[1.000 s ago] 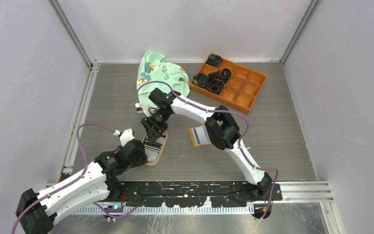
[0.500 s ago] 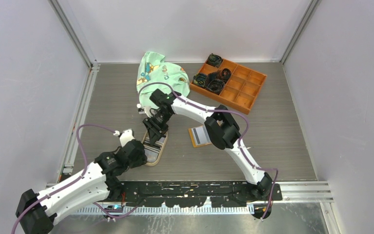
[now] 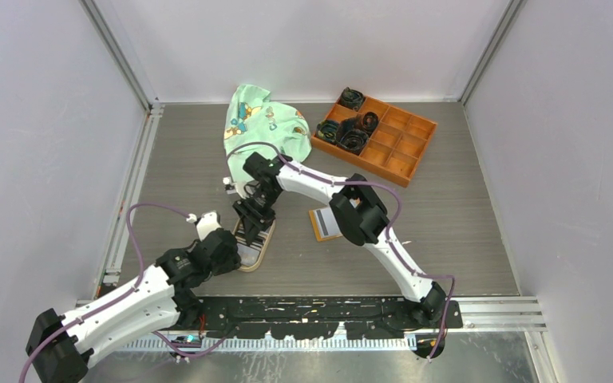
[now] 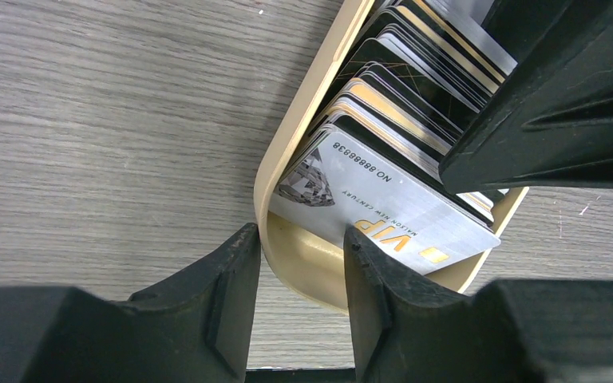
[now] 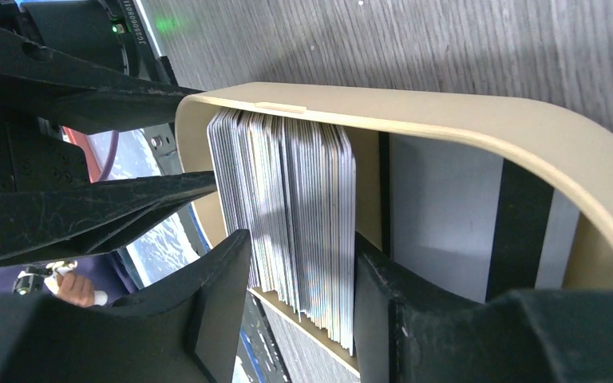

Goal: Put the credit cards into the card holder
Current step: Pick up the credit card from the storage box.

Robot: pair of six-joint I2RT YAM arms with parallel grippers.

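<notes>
A tan oval dish (image 3: 247,261) (image 4: 303,259) (image 5: 447,112) holds several credit cards (image 4: 383,191) (image 5: 295,207) standing on edge in a tight stack. A silver VIP card faces the left wrist camera. My left gripper (image 3: 235,250) (image 4: 299,295) is closing on the dish's near rim, one finger outside and one inside. My right gripper (image 3: 254,223) (image 5: 302,303) reaches down into the dish, its fingers on both sides of the card stack. The orange card holder (image 3: 322,224) lies open to the right of the dish, partly hidden under the right arm's elbow.
An orange compartmented tray (image 3: 403,152) with black coiled items (image 3: 351,136) stands at the back right. A crumpled green printed cloth (image 3: 263,120) lies just behind the right wrist. White walls enclose the table on three sides.
My right gripper has shifted slightly toward the near left, lower over the dish, and its fingers have narrowed around the card stack. The left arm and the dish have stayed put.
</notes>
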